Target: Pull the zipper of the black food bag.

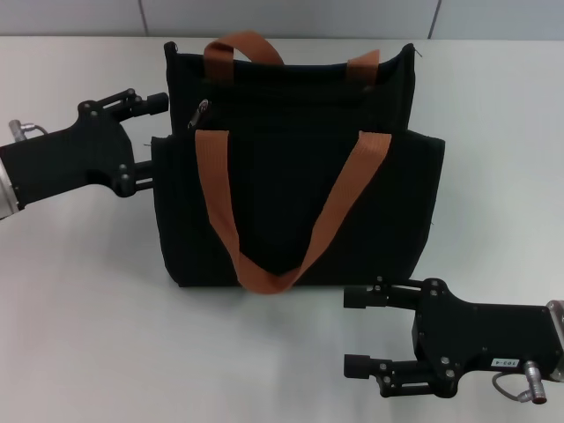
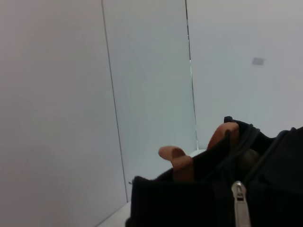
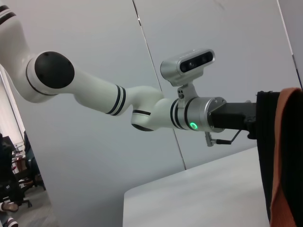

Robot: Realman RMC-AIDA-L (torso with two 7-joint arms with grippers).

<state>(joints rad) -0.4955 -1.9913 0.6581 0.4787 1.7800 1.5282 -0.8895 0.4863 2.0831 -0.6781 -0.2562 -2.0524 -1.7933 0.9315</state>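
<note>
The black food bag (image 1: 291,185) stands mid-table with two orange-brown handles (image 1: 264,220). Its silver zipper pull (image 1: 200,115) hangs near the bag's upper left corner, and it shows close up in the left wrist view (image 2: 240,204). My left gripper (image 1: 150,143) is open against the bag's left side, level with the zipper pull and a little to its left, holding nothing. My right gripper (image 1: 355,332) is open and empty on the table in front of the bag's lower right corner, apart from it. The bag's edge (image 3: 265,156) also shows in the right wrist view.
The white table (image 1: 79,300) carries only the bag. A pale wall rises behind it (image 1: 291,18). The right wrist view shows my left arm (image 3: 142,106) reaching to the bag, with the room beyond the table's edge.
</note>
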